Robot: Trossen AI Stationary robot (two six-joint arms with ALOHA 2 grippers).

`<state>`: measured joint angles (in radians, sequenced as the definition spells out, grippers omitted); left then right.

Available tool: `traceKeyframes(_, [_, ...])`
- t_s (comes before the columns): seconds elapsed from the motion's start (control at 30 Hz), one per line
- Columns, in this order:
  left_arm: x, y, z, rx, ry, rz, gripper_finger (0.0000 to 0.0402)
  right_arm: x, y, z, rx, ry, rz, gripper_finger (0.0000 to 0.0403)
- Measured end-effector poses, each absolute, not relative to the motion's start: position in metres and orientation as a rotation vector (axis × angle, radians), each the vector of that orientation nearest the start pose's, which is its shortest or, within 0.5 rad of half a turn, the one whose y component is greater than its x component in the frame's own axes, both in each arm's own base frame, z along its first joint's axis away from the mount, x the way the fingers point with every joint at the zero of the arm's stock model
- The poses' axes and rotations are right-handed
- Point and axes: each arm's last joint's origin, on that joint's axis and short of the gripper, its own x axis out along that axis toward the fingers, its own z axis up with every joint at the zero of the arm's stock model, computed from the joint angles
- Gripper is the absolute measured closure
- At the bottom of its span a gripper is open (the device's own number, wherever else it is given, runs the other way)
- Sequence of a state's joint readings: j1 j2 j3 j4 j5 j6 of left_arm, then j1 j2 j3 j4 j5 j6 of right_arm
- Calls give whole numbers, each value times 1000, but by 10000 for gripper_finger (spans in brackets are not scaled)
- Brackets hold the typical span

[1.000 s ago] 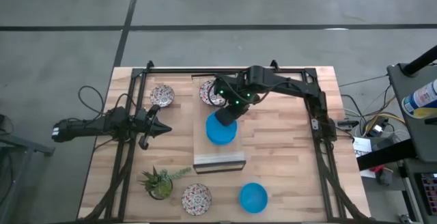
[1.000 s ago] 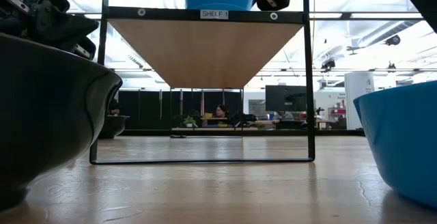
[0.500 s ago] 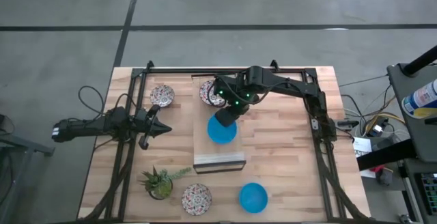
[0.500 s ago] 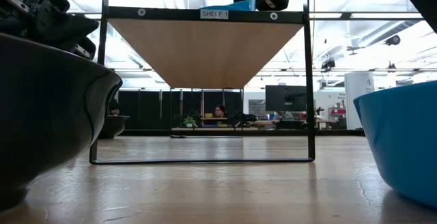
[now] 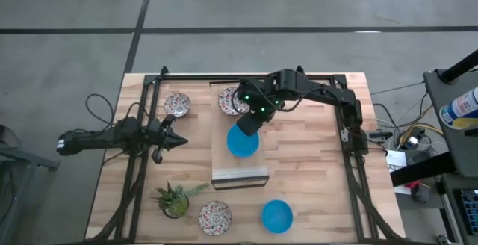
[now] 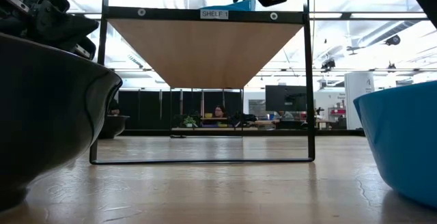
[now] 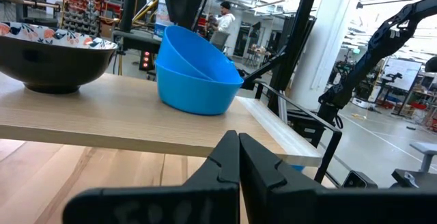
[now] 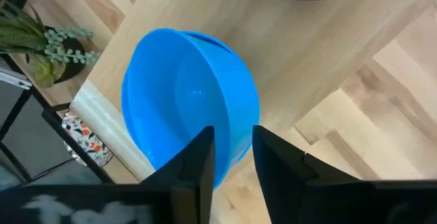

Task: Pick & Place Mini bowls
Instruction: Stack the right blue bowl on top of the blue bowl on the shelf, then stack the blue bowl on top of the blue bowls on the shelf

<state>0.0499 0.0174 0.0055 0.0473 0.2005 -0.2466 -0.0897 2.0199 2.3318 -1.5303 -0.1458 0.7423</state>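
Two blue mini bowls (image 5: 243,143) sit nested on the shelf's wooden top (image 5: 239,172); the upper one (image 7: 188,46) leans tilted in the lower one (image 7: 198,91). My right gripper (image 8: 232,134) hovers open just above their far rim (image 8: 235,125), one finger over the inside and one outside. I cannot tell if a finger touches. A patterned mini bowl (image 5: 232,101) stands on the shelf's far end. My left gripper (image 5: 183,142) is shut and waits left of the shelf.
A patterned bowl (image 5: 177,104) stands at the far left of the table. Near the front edge are a potted plant (image 5: 175,199), another patterned bowl (image 5: 215,216) and a blue bowl (image 5: 276,216). Black frame rails (image 5: 134,170) run along both sides.
The blue bowl under my right gripper has come down from above the shelf and now rests in the other blue bowl. My right gripper has let go of it and drawn back a little, up and toward the table's far edge.
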Motion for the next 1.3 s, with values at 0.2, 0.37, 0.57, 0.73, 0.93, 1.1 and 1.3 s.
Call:
traceKeyframes(0.2, [98, -1, 169, -242, -17, -154, 401, 381, -29, 385, 747, 1168, -390, 366])
traceKeyframes(0.37, [98, -1, 169, -242, -17, -154, 401, 383, -29, 383, 736, 1168, -377, 392])
traceKeyframes(0.57, [98, -1, 169, -242, -17, -154, 401, 385, -29, 376, 730, 1191, -375, 394])
traceKeyframes(0.73, [98, -1, 169, -242, -17, -154, 401, 386, -29, 368, 718, 1225, -378, 394])
traceKeyframes(0.93, [98, -1, 169, -242, -16, -154, 401, 386, -29, 365, 700, 1235, -368, 395])
traceKeyframes(1.1, [98, -1, 169, -242, -16, -154, 401, 386, -29, 368, 693, 1222, -372, 395])
traceKeyframes(1.3, [98, -1, 169, -242, -16, -154, 401, 377, -10, 380, 600, 1199, -351, 394])
